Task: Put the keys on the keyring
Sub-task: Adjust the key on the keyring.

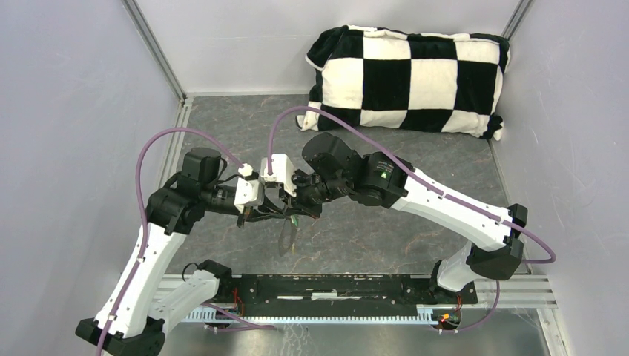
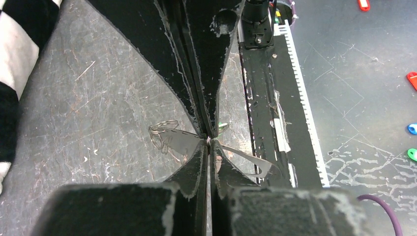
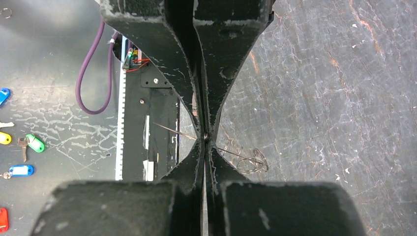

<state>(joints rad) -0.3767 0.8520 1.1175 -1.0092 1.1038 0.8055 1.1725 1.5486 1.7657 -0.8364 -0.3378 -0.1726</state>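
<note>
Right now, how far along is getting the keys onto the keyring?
Done: nothing I can confirm. In hand: the left gripper and right gripper are both shut on the wire keyring, held up between them. The head of the green key peeks out beside the left gripper's tips; whether it is threaded is unclear. Left: the yellow-orange key, lying on the table, and confirming the green one.

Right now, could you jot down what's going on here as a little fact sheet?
left tool: shut on the keyring wire
right tool: shut on the same wire
keyring: held between both tools
green key: beside the left tool's tips; threaded or not, cannot tell
background: checkered pillow
</note>
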